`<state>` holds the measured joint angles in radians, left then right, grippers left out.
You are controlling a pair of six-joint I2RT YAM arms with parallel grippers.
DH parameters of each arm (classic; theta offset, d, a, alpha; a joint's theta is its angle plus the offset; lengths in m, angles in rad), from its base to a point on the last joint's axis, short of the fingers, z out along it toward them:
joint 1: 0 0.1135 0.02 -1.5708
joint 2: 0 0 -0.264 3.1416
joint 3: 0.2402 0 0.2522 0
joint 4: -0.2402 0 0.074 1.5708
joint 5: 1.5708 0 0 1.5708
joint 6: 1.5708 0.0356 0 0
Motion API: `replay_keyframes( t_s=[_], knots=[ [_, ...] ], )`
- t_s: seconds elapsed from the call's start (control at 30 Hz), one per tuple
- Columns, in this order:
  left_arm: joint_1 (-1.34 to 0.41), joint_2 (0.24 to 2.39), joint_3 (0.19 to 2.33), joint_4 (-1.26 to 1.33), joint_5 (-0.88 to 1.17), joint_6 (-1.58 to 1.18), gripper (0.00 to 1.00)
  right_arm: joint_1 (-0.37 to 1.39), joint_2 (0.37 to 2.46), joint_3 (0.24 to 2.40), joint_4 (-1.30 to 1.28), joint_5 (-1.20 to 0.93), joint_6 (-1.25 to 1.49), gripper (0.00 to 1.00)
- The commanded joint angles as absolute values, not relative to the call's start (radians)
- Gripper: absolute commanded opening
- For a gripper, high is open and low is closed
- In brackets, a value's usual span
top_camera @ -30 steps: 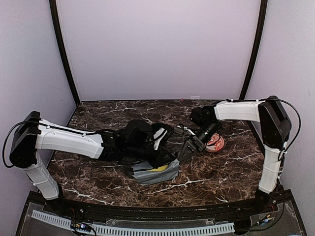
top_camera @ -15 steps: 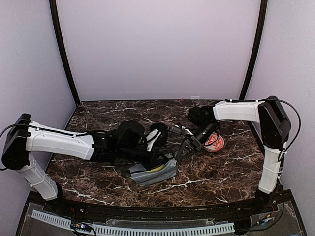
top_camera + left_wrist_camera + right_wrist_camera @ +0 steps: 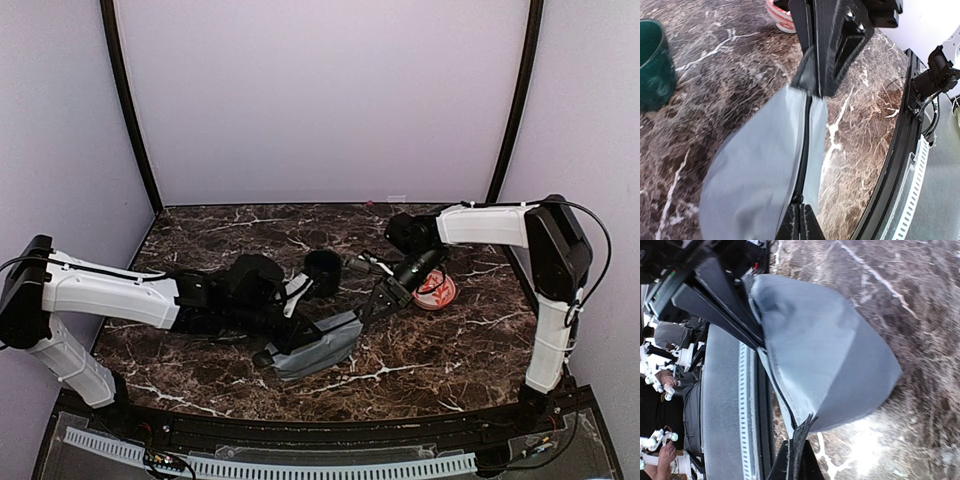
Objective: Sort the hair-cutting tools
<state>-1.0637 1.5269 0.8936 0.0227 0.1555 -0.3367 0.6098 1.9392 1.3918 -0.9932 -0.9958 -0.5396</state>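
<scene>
The left gripper (image 3: pixel 273 353) pinches the zip pull and the right gripper (image 3: pixel 366 314) one end of a grey pouch (image 3: pixel 318 343), stretched taut near the desk's front edge. No tools are visible; they are probably inside. The zip (image 3: pixel 804 145) looks only partly closed, so the next move is likely a pull on to its end.

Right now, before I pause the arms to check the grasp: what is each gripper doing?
Left gripper: shut on the zip pull, drawing it along the grey pouch.
Right gripper: shut on one end of the same pouch.
</scene>
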Motion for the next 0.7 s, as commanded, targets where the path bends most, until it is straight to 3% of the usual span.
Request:
replay_keyframes(
  t_s=[0.0,0.53,0.57,0.67],
  knots=[
    [-1.058,1.444,0.865,-0.105,0.130,-0.344,0.00,0.542,1.934,1.379,-0.959,-0.940,-0.493,0.00],
    [-1.040,1.411,0.914,-0.365,0.035,-0.295,0.00,0.453,1.912,1.358,-0.927,-0.943,-0.474,0.00],
    [-1.040,1.414,0.924,-0.366,0.034,-0.290,0.02,0.453,1.912,1.364,-0.936,-0.948,-0.479,0.00],
    [-1.040,1.428,0.980,-0.376,0.006,-0.273,0.23,0.453,1.898,1.395,-0.979,-0.956,-0.503,0.01]
  ],
)
